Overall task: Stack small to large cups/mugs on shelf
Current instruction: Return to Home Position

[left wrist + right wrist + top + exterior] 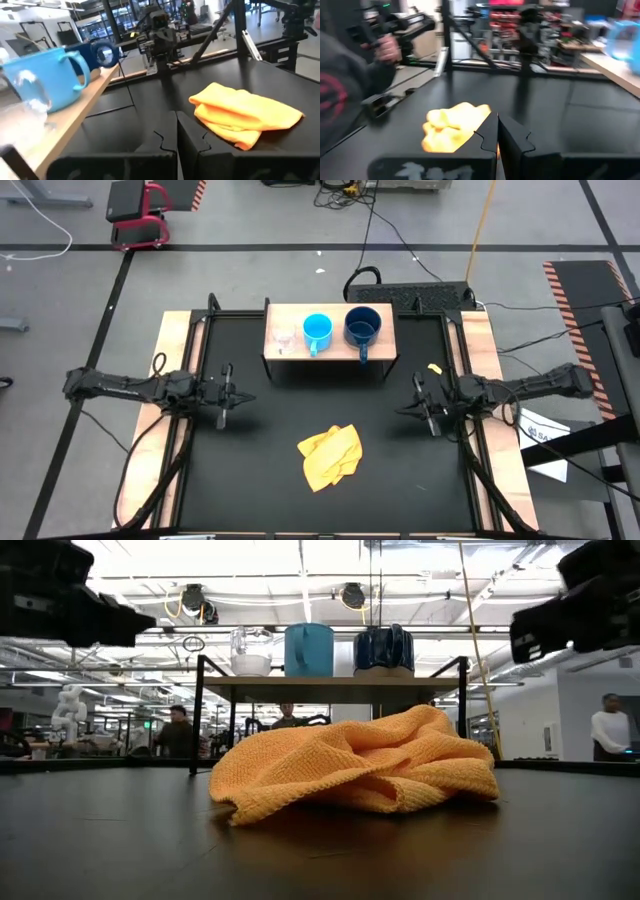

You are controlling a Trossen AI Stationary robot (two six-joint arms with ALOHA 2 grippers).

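Status check, placement: all three cups stand on the shelf at the far edge of the table, in one row, upright, side by side rather than nested. Order along the shelf runs small clear glass cup, light blue mug, dark blue mug, so size rises from the left arm's side to the right arm's side. Glass and light blue mug sit just beside each other; they do not touch. Nothing of the task remains on the table itself; only the yellow cloth lies there, near the middle and well apart from the shelf. Left gripper is at the left edge of the table, fingers together, holding nothing. Right gripper is opposite at the right edge, fingers likewise together and empty. Judgement: sorting looks complete; what is left is only parking both arms.
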